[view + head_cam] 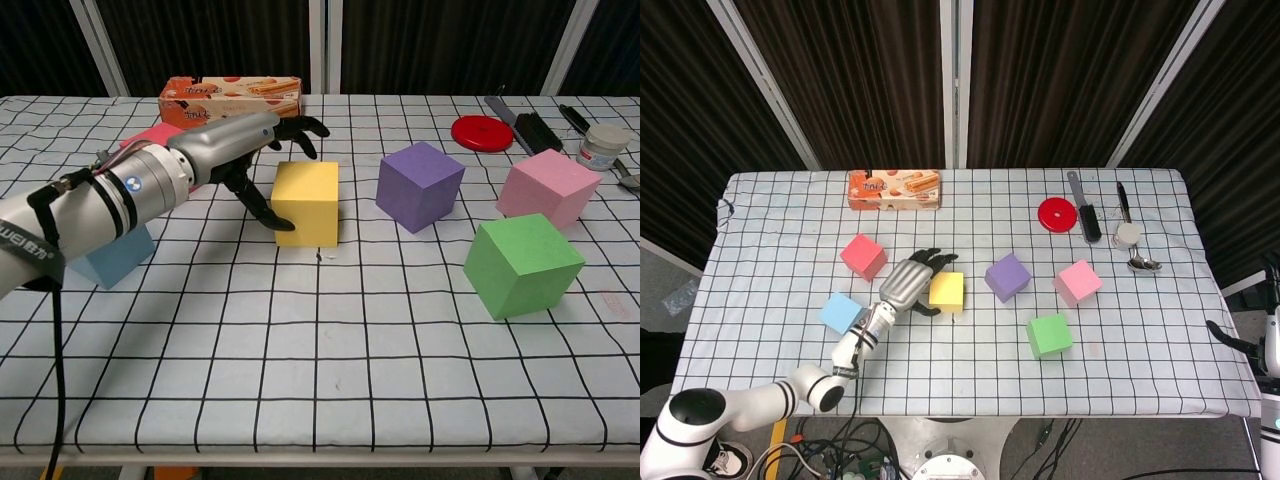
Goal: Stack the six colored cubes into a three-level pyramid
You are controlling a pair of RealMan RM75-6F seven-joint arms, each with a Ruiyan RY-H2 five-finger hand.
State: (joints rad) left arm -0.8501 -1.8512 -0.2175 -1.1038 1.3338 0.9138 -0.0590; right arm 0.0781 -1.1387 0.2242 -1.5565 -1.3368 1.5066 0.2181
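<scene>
At table centre, left hand [235,150] fingers [300,128] spread wide beside yellow cube [306,203], thumb touching; right hand's state unclear.

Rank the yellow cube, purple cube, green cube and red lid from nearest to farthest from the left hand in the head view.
From the left hand:
1. Yellow cube, right beside the fingers.
2. Purple cube, further right, mid-table.
3. Green cube, right and toward the front edge.
4. Red lid, far right, toward the back.

L hand [235,150] low over table, fingers [300,127] spread, thumb down; R hand barely visible.
</scene>
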